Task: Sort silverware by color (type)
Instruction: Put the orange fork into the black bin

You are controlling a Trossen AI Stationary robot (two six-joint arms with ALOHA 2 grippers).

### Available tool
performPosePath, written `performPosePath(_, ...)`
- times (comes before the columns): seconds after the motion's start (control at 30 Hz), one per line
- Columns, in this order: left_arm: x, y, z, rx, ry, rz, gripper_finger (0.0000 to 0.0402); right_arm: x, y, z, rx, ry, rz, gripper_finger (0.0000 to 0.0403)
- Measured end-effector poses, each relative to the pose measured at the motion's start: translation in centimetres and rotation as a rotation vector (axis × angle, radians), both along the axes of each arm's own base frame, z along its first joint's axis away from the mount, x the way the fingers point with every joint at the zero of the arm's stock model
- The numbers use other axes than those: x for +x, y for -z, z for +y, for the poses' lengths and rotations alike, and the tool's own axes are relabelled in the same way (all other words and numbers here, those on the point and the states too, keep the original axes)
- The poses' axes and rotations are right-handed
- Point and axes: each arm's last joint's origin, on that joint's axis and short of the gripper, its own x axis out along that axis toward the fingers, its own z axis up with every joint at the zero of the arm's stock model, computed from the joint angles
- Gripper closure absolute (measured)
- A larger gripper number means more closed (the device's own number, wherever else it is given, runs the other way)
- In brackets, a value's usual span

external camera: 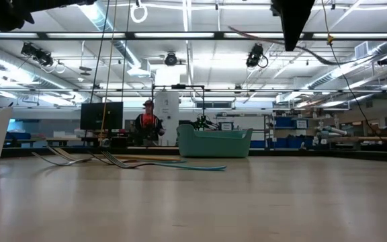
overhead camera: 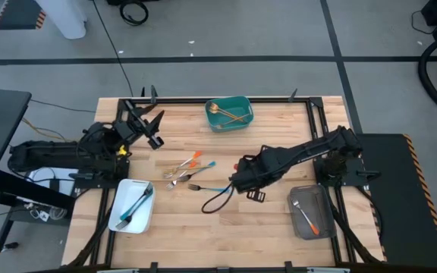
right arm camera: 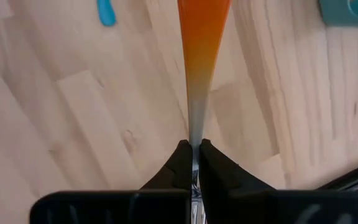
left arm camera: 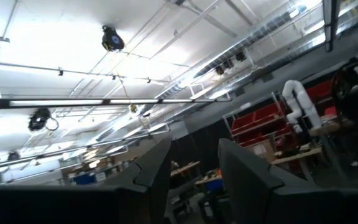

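Orange-handled utensil (right arm camera: 202, 37) sits pinched in right gripper (right arm camera: 193, 163), handle pointing outward.

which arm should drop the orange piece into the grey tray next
Right. The right claw is shut on the orange-handled utensil, and the grey tray, already holding an orange piece, sits on that arm's side. The left claw is raised at the far left, holding nothing.

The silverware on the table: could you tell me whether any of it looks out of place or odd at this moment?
Nothing stands out. The right gripper is shut on an orange-handled utensil above the wood. A loose pile waits mid-table, and the teal tray, white tray and grey tray each hold matching pieces. The left gripper is raised.
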Motion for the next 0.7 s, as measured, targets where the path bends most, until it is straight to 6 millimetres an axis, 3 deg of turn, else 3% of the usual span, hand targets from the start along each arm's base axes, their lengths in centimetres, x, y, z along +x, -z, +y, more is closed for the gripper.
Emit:
performPosePath(0.27,0.9,0.1,0.6,0.056,0.187,0.020,0.0260,-1.0,0.0,2.7,0.079,0.098,-0.010,0.0387)
performPosePath(0.7,2.1,-0.1,1.9,0.062,0.138,0.031,0.0260,-4.4,2.0,8.2,0.059,0.351,-0.008,0.0387)
